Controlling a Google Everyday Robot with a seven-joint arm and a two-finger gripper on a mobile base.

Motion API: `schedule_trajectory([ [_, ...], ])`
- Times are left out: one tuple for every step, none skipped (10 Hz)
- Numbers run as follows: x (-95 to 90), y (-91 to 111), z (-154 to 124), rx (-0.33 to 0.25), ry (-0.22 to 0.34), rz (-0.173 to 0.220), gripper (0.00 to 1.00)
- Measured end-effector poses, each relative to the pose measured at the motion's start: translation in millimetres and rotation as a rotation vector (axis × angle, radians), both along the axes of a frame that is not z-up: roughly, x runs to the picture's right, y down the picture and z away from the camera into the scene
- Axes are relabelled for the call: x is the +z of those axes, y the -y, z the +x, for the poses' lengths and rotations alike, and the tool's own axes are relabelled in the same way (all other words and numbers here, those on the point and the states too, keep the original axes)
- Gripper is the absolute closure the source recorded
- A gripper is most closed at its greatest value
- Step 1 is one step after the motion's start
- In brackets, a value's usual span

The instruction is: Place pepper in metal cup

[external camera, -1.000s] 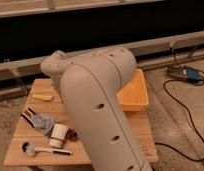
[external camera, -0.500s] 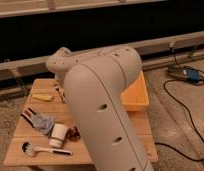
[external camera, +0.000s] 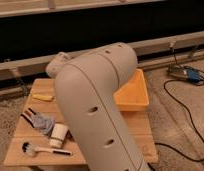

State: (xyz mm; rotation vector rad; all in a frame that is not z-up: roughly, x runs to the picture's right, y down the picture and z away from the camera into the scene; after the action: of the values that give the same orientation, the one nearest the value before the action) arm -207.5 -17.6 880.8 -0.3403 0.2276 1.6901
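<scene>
The big pale arm [external camera: 97, 110] fills the middle of the view, rising from the near edge of the bench [external camera: 140, 131] and bending over toward its far left corner; the gripper itself is out of sight behind the arm's bulk, so whether it is open, closed or holding anything I cannot tell; only the rounded wrist end [external camera: 57, 64] pokes out past the elbow, over the far left part of the bench. Down on the wood, near the left edge, the metal cup [external camera: 59, 135] sits pale and tapered, just beside the arm's flank; right against its left side lies a crumpled bluish cloth [external camera: 44, 123] with dark strips [external camera: 28, 116] poking out toward the left edge. Nearer the front left corner a white-handled brush or spoon [external camera: 42, 149] lies flat, its round head to the left, handle pointing right, close in front of the cup but apart from it. At the far left corner a small yellow thing [external camera: 43, 97] rests alone. On the right side of the bench an orange tray [external camera: 135, 95] sits against the arm. The pepper I cannot pick out anywhere. Off the bench to the right, a black cable [external camera: 182, 112] loops across the floor to a blue device [external camera: 187, 74].
</scene>
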Motion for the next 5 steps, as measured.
schedule_trajectory([
  [2.0,4.5,3.5,0.007,-0.009,0.016,0.40],
  [2.0,8.7,5.0,0.010,-0.014,0.029,0.32],
  [1.5,12.2,6.8,0.014,-0.018,0.041,0.23],
  [-0.8,15.8,8.7,0.019,-0.019,0.054,0.20],
  [-2.6,18.0,11.0,0.024,-0.019,0.064,0.20],
])
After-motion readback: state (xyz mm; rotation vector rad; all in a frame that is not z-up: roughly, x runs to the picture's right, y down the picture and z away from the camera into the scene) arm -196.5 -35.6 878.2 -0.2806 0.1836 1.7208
